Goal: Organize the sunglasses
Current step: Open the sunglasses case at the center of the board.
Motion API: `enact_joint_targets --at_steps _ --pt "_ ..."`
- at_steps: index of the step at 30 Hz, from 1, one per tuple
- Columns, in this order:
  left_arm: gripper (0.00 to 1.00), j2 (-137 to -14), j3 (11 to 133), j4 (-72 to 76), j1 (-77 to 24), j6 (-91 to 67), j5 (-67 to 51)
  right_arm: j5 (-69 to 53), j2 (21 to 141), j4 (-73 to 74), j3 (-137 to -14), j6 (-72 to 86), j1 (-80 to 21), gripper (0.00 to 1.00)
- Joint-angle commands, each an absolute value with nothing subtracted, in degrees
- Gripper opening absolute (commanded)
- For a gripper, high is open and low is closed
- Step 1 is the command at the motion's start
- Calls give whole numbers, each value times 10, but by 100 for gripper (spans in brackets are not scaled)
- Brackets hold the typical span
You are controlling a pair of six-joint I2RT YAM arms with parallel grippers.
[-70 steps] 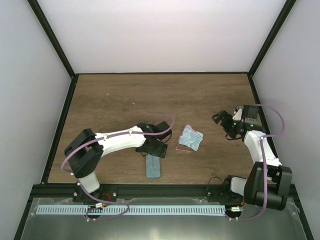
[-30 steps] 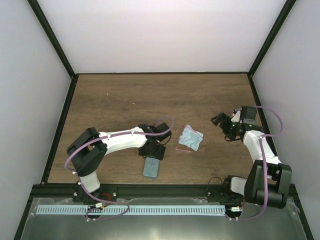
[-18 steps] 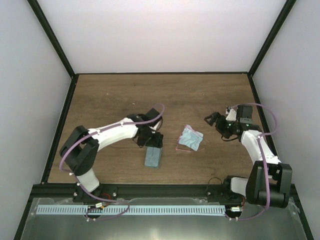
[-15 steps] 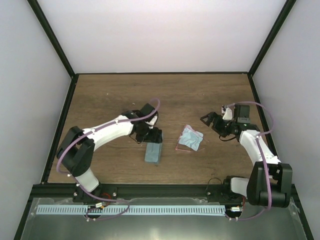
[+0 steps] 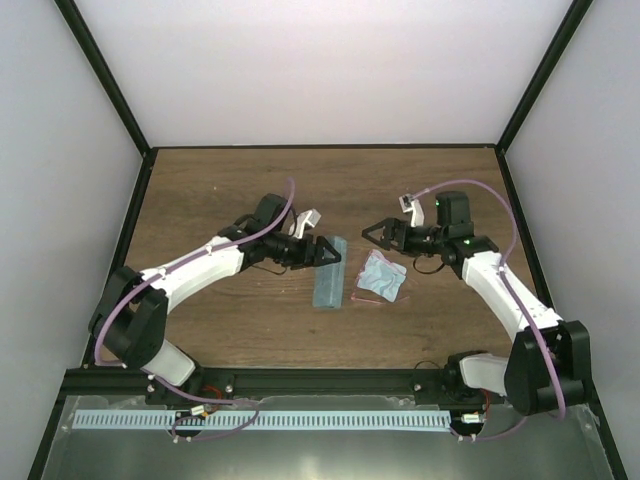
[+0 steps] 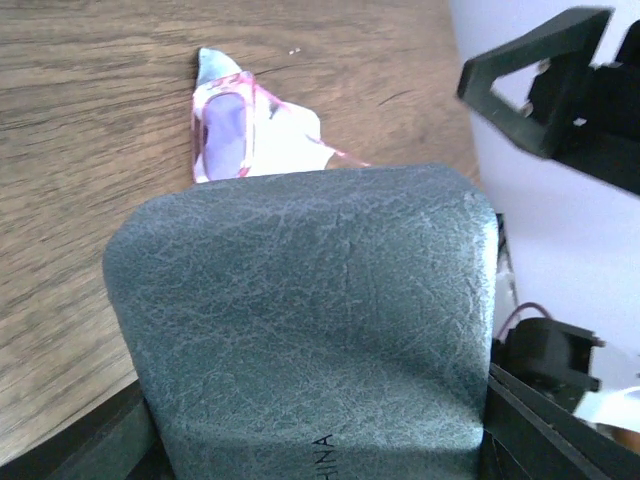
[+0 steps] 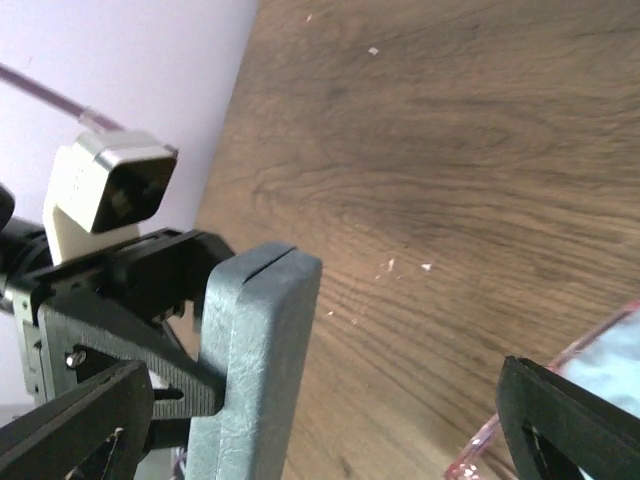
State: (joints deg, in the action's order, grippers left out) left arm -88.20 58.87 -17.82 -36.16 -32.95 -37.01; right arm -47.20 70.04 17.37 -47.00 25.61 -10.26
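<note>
My left gripper (image 5: 318, 251) is shut on the teal-blue case (image 5: 328, 276) and holds it closed and on edge, left of the cloth. The case fills the left wrist view (image 6: 310, 330) and stands in the right wrist view (image 7: 255, 370) with its seam facing the camera. The sunglasses (image 5: 362, 297), with a thin pink frame, lie mostly under the light-blue cloth (image 5: 383, 278). One lens shows in the left wrist view (image 6: 226, 130), and a frame corner shows in the right wrist view (image 7: 480, 445). My right gripper (image 5: 383, 232) is open and empty, just right of the case's far end and above the cloth.
The wooden table (image 5: 240, 190) is walled by white panels with black corner posts. A black rail (image 5: 300, 378) runs along the near edge by the arm bases.
My left gripper has carried the case from the near table edge up and right, beside the cloth. My right gripper has swung left to face the case.
</note>
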Motion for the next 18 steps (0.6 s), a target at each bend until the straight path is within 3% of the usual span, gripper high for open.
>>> enact_joint_targets --at_steps 1,5,18 --pt "60 -865 580 -60 -346 -381 -441 -517 713 144 -487 268 -128 95" --pt "60 -860 586 -33 -333 -413 -441 -524 720 140 -486 270 -139 91" --pt "61 -875 609 -36 -326 -441 -422 -495 751 148 -503 253 -215 93"
